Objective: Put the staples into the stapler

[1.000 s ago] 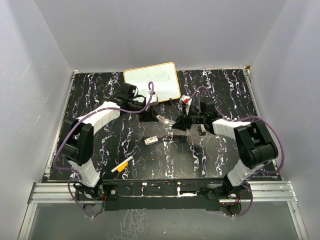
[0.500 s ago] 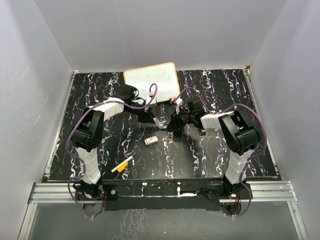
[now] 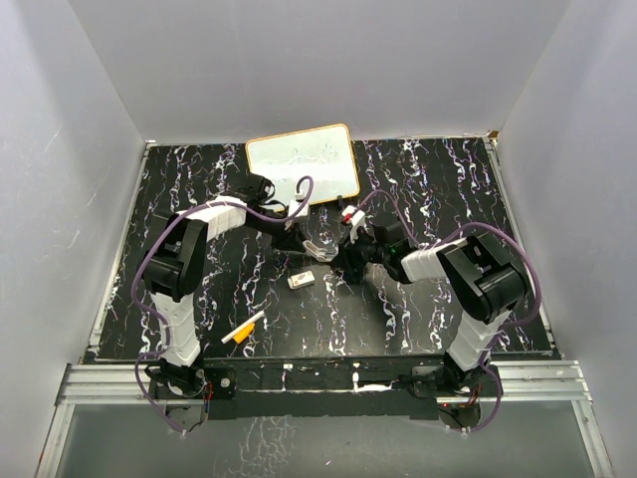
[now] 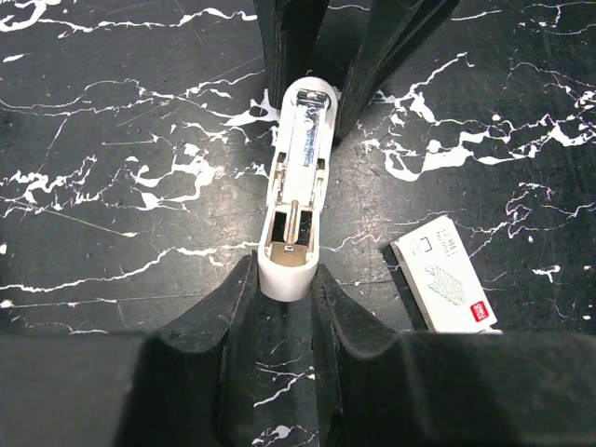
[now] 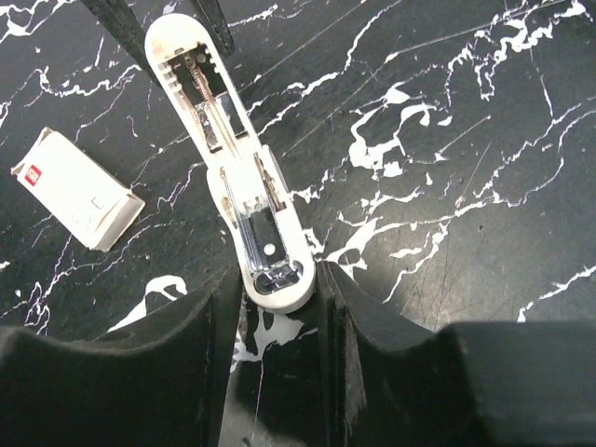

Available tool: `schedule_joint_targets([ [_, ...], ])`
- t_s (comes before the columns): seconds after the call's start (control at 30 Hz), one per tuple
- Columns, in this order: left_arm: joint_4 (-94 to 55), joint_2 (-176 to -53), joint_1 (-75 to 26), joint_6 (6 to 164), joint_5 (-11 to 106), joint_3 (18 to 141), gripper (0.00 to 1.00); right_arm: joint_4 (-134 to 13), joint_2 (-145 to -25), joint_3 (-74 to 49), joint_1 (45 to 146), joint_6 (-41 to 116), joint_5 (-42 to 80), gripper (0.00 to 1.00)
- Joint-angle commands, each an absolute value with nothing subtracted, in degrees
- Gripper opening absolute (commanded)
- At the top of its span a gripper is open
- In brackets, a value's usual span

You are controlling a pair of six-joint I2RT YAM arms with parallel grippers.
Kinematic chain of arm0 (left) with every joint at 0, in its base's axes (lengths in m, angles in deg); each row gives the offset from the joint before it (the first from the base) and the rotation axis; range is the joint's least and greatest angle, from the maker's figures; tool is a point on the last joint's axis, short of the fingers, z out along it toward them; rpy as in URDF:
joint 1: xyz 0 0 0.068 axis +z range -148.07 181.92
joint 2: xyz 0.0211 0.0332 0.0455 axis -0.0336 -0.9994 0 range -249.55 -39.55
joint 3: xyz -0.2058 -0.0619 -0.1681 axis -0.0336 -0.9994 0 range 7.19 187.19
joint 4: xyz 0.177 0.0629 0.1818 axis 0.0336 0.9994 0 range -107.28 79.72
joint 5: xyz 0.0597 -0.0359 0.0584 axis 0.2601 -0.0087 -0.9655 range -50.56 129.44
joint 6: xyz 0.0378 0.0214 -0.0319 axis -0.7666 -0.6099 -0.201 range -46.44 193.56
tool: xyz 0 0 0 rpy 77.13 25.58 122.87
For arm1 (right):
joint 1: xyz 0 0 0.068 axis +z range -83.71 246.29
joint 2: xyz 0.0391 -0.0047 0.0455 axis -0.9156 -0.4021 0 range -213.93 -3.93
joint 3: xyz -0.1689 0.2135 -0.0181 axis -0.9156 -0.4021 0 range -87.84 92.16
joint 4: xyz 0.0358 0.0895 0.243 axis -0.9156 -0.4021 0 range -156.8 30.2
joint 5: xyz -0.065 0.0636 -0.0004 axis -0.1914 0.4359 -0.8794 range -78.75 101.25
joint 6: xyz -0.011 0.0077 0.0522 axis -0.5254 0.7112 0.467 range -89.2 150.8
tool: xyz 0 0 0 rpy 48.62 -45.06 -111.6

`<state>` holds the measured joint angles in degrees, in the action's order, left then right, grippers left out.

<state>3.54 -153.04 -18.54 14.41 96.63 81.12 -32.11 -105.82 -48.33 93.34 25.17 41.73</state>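
The white stapler (image 3: 324,247) lies opened out flat on the black marbled table, metal channel up. My left gripper (image 3: 307,239) is shut on one rounded end (image 4: 287,270), with a finger (image 4: 228,298) on each side. My right gripper (image 3: 344,255) is opening at the other end (image 5: 275,275), fingers (image 5: 340,307) still around it. Each wrist view shows the other gripper's dark fingers at the stapler's far end. The staples, a small white pack (image 3: 302,281), lie flat on the table just beside the stapler, also in the left wrist view (image 4: 445,284) and the right wrist view (image 5: 74,191).
A whiteboard (image 3: 304,162) lies at the back of the table behind the arms. An orange-and-white marker pen (image 3: 243,329) lies near the front left. Grey walls enclose the table on three sides.
The right gripper has moved left and down onto the stapler's end, its arm folding up. The left arm has also folded in, and the stapler has shifted slightly toward the front.
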Motion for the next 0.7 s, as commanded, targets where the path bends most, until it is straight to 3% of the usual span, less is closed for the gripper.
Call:
schedule_joint_targets([
  [0.0,7.1,-150.8,-18.8,10.7,97.6,80.3,0.0,-33.9,-104.3,-51.6,94.2,26.2,39.2,0.44],
  [0.13,8.6,-151.7,-18.8,9.7,97.7,81.5,0.03,-33.1,-104.3,-52.6,94.2,26.6,39.6,0.63],
  [0.2,9.0,-151.9,-18.8,9.6,98.2,81.6,0.06,-32.5,-103.5,-53.0,94.3,26.6,40.6,0.68],
  [0.67,9.5,-148.6,-19.4,12.5,99.4,83.9,0.08,-34.3,-98.1,-51.5,94.2,22.2,43.4,0.68],
])
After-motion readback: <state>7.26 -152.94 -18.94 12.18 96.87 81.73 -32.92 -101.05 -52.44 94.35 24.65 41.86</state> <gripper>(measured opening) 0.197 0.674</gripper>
